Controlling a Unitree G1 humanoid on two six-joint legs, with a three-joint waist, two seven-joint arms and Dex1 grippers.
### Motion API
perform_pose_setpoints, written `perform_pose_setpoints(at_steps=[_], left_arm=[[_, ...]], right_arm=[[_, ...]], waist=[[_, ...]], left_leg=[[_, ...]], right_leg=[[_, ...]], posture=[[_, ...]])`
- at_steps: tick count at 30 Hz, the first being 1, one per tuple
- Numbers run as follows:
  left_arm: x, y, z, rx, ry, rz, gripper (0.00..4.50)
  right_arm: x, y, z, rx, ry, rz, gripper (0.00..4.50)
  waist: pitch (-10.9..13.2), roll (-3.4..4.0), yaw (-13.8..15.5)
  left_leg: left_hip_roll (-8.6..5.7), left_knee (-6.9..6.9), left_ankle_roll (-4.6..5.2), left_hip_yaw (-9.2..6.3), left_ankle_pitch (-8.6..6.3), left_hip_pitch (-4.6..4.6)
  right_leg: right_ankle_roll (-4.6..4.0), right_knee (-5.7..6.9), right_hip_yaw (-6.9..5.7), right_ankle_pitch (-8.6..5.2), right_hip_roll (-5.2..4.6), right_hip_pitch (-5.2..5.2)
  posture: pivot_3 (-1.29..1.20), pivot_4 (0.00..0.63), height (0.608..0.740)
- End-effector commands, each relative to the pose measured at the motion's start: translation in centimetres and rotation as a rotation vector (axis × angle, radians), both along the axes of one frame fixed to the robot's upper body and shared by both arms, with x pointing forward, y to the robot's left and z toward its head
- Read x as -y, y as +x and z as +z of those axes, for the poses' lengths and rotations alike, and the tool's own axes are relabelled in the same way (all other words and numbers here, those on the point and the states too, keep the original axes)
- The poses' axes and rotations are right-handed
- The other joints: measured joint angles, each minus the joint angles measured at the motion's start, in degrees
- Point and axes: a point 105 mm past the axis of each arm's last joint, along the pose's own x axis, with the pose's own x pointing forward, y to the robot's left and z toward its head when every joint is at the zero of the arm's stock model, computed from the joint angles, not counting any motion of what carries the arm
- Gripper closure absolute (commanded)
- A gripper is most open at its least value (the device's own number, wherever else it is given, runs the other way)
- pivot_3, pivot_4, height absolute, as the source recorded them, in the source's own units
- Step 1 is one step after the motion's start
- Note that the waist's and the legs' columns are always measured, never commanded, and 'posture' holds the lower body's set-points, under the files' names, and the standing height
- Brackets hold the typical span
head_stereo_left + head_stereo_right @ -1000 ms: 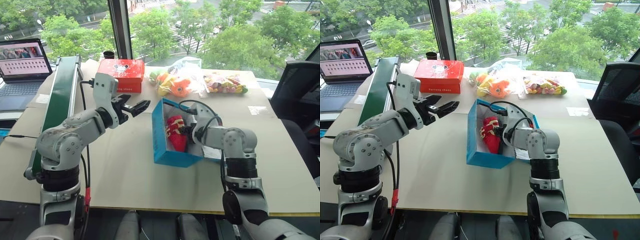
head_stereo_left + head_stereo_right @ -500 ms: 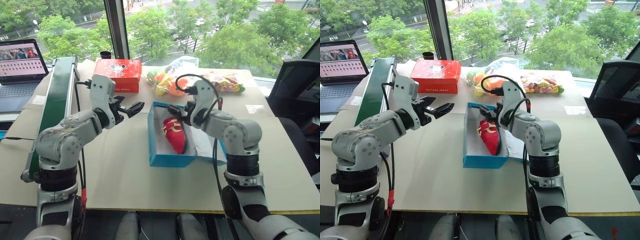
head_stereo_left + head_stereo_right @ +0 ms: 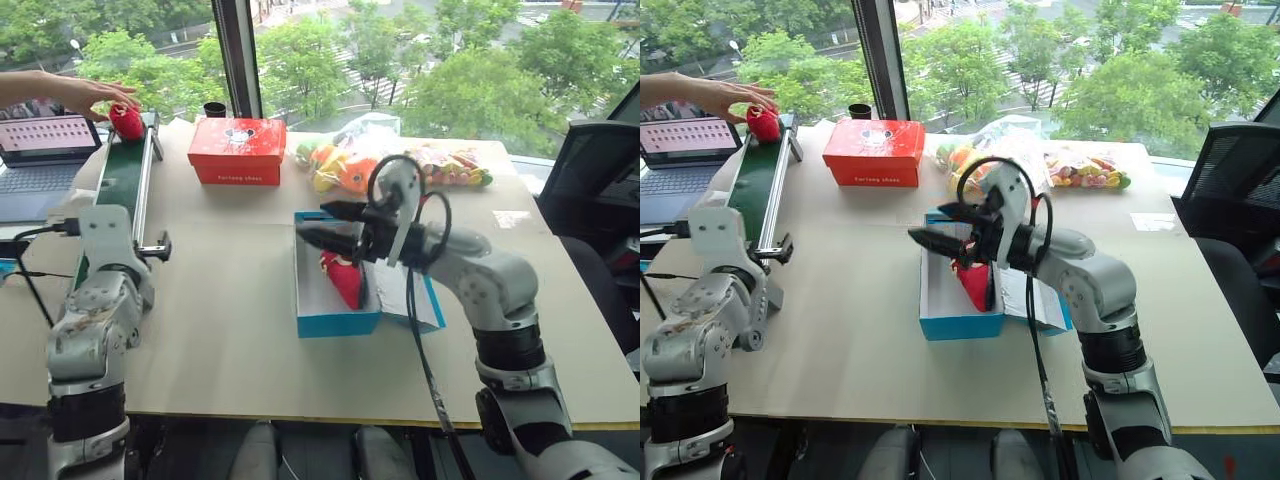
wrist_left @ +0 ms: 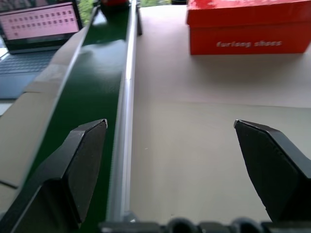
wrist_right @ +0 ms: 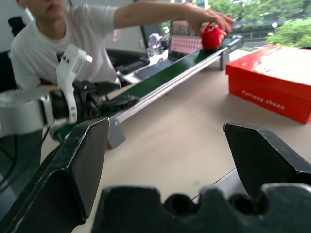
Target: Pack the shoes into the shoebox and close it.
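The two head views look forward and down from above over the worktop (image 3: 230, 330), a little apart sideways, sharing the blue shoebox (image 3: 335, 320); the left wrist view sits low and close, facing along the green conveyor (image 4: 92, 73) toward the red box (image 4: 248, 26); the right wrist view faces across to a person's hand (image 5: 209, 19), sharing that conveyor and box.

A person's hand (image 3: 85, 92) now sets a red shoe (image 3: 126, 121) on the conveyor (image 3: 125, 170).

One shoe (image 3: 345, 278) lies in the shoebox (image 3: 335, 322) mid-tabletop (image 3: 230, 330); another shoe (image 3: 126, 122) sits on the conveyor (image 3: 122, 180) far left.
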Motion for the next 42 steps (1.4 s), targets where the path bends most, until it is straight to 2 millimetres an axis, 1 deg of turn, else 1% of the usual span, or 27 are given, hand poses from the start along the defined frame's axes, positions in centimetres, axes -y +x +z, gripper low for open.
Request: perform_pose_setpoints(at_steps=[1,3,6,8,12,15,19,25,29,36,40,42], left_arm=[[-2.5,-0.7,0.5,0.060,0.016,0.085,0.00],[-3.1,-0.6,0.3,0.081,-0.013,0.097,0.00],[-4.2,0.1,0.1,0.074,0.070,0.061,0.00],[-5.2,0.3,0.0,0.079,0.078,0.065,0.00],[-6.5,1.1,0.4,0.087,0.073,0.066,0.00],[-7.2,2.1,1.0,0.069,0.102,0.062,0.00],[-7.0,3.8,2.3,0.081,0.102,0.031,0.00],[-6.7,5.7,3.0,0.060,0.095,0.030,0.00],[-6.4,6.5,3.2,0.063,0.074,0.017,0.00],[-6.1,6.9,2.2,0.038,0.043,0.021,0.00],[-6.3,6.7,0.7,0.011,-0.038,0.041,0.00],[-6.0,6.7,0.1,-0.003,-0.057,0.024,0.00]], right_arm=[[-0.5,-0.3,1.1,0.087,0.016,0.020,0.04],[-0.7,-0.1,1.2,0.108,0.020,0.009,0.04],[-0.9,0.9,1.6,0.169,0.016,-0.061,0.04],[-0.9,1.2,1.5,0.178,0.003,-0.081,0.04],[-0.8,1.9,1.4,0.187,-0.010,-0.121,0.04],[-0.6,2.1,1.4,0.190,-0.016,-0.143,0.04],[-0.6,2.1,1.4,0.204,-0.022,-0.160,0.04],[-0.7,2.0,1.4,0.209,-0.028,-0.164,0.04],[-0.5,2.1,1.6,0.210,-0.027,-0.175,0.04],[0.0,2.2,1.5,0.209,-0.043,-0.190,0.04],[0.4,2.6,1.4,0.209,-0.064,-0.212,0.04],[0.5,2.9,1.4,0.210,-0.071,-0.223,0.04]], waist=[[0.00,0.00,-0.09],[-0.01,-0.01,-0.25],[-0.02,-0.02,-0.23],[-0.02,-0.03,-0.24],[-0.03,-0.05,-0.03],[-0.03,-0.05,0.16],[-0.04,-0.06,0.29],[-0.04,-0.07,0.44],[-0.04,-0.07,0.28],[-0.04,-0.07,0.20],[-0.04,-0.07,0.23],[-0.04,-0.07,0.26]], left_leg=[[0.00,-0.01,0.00,0.00,0.00,0.01],[0.00,-0.01,0.00,0.00,0.00,0.02],[0.00,-0.01,0.00,0.00,0.00,0.03],[0.00,-0.02,-0.04,0.00,0.02,0.05],[0.00,-0.03,-0.07,0.00,0.04,0.05],[0.00,-0.06,-0.07,0.00,0.04,0.05],[0.00,-0.06,-0.08,0.00,0.05,0.05],[0.00,-0.07,-0.08,0.00,0.05,0.05],[0.00,-0.09,-0.08,0.00,0.05,0.05],[0.00,-0.09,-0.08,0.00,0.05,0.05],[0.00,-0.09,-0.08,0.00,0.05,0.05],[0.00,-0.08,-0.08,0.00,0.05,0.05]], right_leg=[[-0.01,0.00,0.00,0.00,0.00,0.00],[-0.02,0.01,0.00,0.01,0.00,0.00],[-0.02,0.01,0.00,0.01,-0.01,0.01],[-0.05,0.03,-0.01,0.03,0.01,0.00],[-0.05,0.02,-0.04,0.03,0.00,0.00],[-0.05,0.04,-0.05,0.03,-0.01,0.00],[-0.05,0.04,-0.06,0.03,0.00,-0.01],[-0.05,0.06,-0.07,0.03,0.02,-0.02],[-0.05,0.06,-0.07,0.03,0.02,-0.03],[-0.05,0.08,-0.07,0.03,0.02,-0.04],[-0.05,0.09,-0.08,0.03,0.02,-0.04],[-0.05,0.10,-0.08,0.03,0.02,-0.03]], posture=[[0.00,0.150,0.739],[0.00,0.150,0.739],[0.00,0.150,0.739],[0.00,0.150,0.739],[0.00,0.150,0.739],[0.00,0.150,0.739],[0.00,0.150,0.739],[0.00,0.150,0.739],[0.00,0.150,0.739],[0.00,0.150,0.739],[0.00,0.150,0.739],[0.00,0.150,0.739]])
